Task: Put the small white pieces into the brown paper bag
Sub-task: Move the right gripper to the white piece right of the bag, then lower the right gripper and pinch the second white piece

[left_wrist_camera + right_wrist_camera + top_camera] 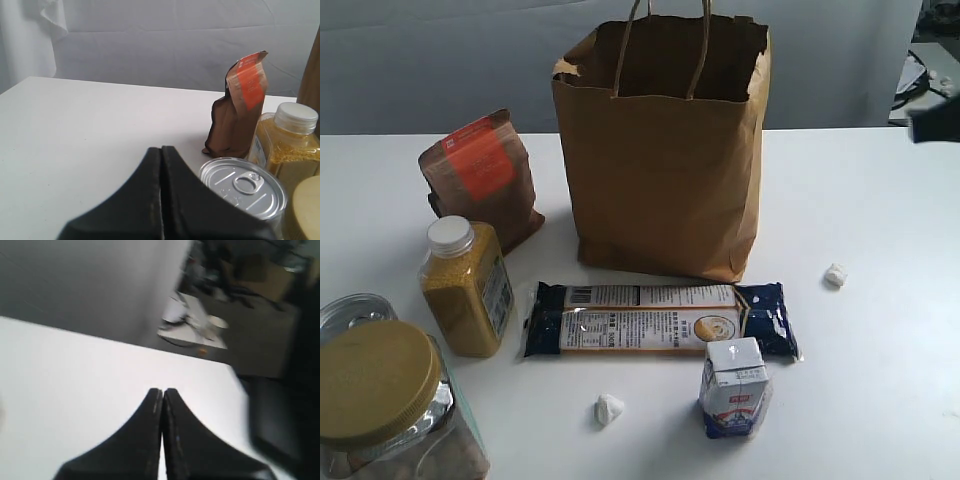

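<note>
Two small white pieces lie outside the brown paper bag, near the surface's front and right edges; left hand and right hand are pressed together, empty.

This looks like a lab test setup, not a home. A white table stands before a plain pale cloth backdrop, with packaged groceries laid out on it. Beyond its edge is a blurred, cluttered workroom.
</note>
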`<state>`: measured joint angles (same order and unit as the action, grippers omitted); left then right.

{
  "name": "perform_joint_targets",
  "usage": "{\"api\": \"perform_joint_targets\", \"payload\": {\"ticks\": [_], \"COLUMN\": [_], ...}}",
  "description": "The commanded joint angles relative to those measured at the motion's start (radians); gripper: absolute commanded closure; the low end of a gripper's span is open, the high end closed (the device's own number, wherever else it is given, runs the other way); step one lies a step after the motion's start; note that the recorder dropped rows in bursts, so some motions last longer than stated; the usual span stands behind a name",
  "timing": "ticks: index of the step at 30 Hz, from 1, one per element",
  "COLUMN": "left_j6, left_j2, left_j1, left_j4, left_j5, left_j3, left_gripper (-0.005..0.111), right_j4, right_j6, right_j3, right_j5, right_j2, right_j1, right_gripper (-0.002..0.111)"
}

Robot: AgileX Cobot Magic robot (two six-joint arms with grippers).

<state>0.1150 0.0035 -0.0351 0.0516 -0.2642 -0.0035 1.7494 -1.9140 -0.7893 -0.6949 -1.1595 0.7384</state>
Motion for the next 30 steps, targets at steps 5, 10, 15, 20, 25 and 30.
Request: {"api": "perform_joint_targets", "payload": {"ticks": [5, 10, 15, 20, 25, 30], "left_j6": [0.005, 0.005, 0.005, 0.005, 0.005, 0.005], "left_j2": [-0.003, -0.003, -0.003, -0.003, -0.003, -0.003], "left_j1": [0.005, 0.005, 0.005, 0.005, 0.005, 0.005], "left_j4": [-0.008, -0.008, -0.008, -0.008, -0.008, -0.008], "left_j5": [0.002, 0.002, 0.002, 0.002, 0.002, 0.002], "left_j3": [0.004, 0.004, 0.004, 0.004, 0.004, 0.004], "left_gripper": [0.107, 0.107, 0.107, 0.107, 0.107, 0.107], "right_j4": [-0.005, -0.113, -0.888, -1.674, -1.925, -1.925], "right_j6": [0.433, 0.833, 1.556, 2.126, 2.272, 2.255], "right_j3": [0.013, 0.013, 0.008, 0.008, 0.008, 0.008], "right_j5": [0.867, 1.252, 1.372, 1.44, 1.459, 1.425], "right_j2": [0.122, 0.122, 0.119, 0.119, 0.053, -0.102], "right_j1": [0.009, 0.009, 0.003, 0.003, -0.055, -0.159], "right_gripper": [0.108, 0.108, 0.108, 0.108, 0.099, 0.07]}}
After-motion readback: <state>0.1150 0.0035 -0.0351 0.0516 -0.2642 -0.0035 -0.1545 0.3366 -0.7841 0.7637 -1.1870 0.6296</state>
